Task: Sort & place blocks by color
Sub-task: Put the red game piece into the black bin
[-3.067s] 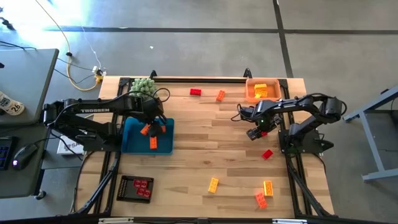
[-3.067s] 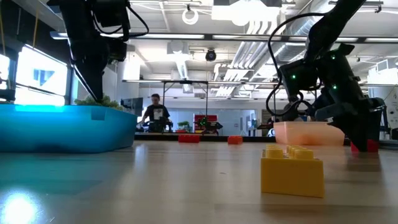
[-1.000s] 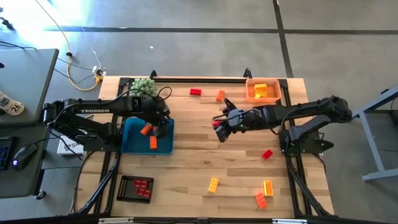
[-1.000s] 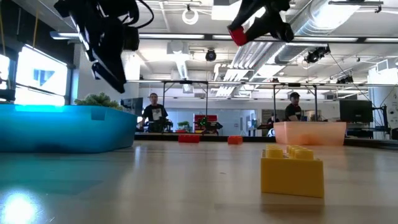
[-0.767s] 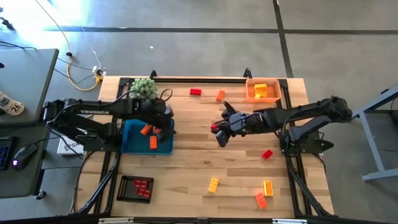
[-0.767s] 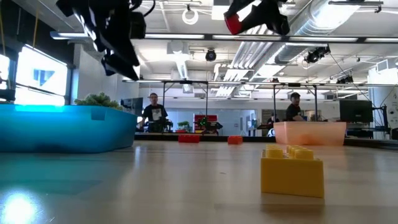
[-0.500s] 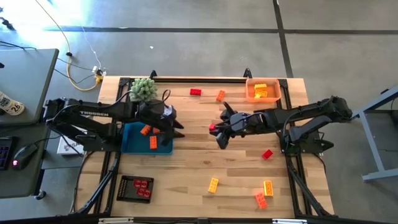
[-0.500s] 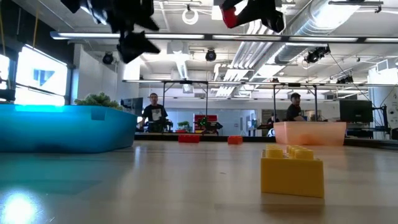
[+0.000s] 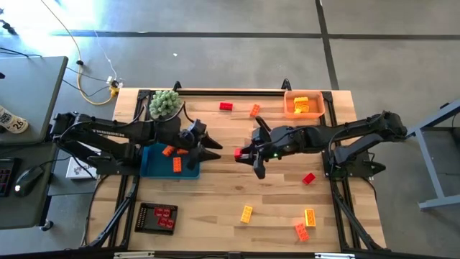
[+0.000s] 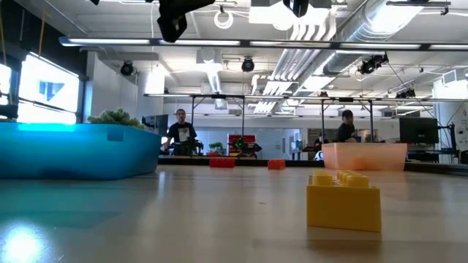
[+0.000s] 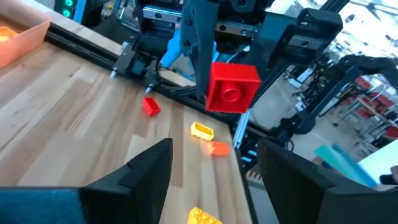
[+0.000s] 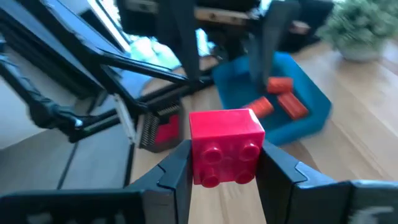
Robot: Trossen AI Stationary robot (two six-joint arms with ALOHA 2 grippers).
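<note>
My right gripper is shut on a red block above the middle of the table. The same block shows in the left wrist view, just beyond the fingers of my left gripper. That gripper is open, points toward the block from the table's left and touches nothing. Loose blocks lie on the wood: red, orange, red, yellow, yellow, orange. My right gripper pinches the red block by two opposite sides between its two fingers. The fingers come about level from the table's right, pointing left. The block is lifted clear of the table, with its studded face turned back toward the wrist.
A blue tray at the left holds orange blocks. An orange tray at the far right holds yellow ones, and a black tray near the front left holds red ones. A fuzzy green plant stands behind the blue tray.
My right gripper has carried the red block toward the table's left and upward, after shutting on it. My left gripper has left the blue tray, risen and gone toward the table's right until its open fingers face the block.
</note>
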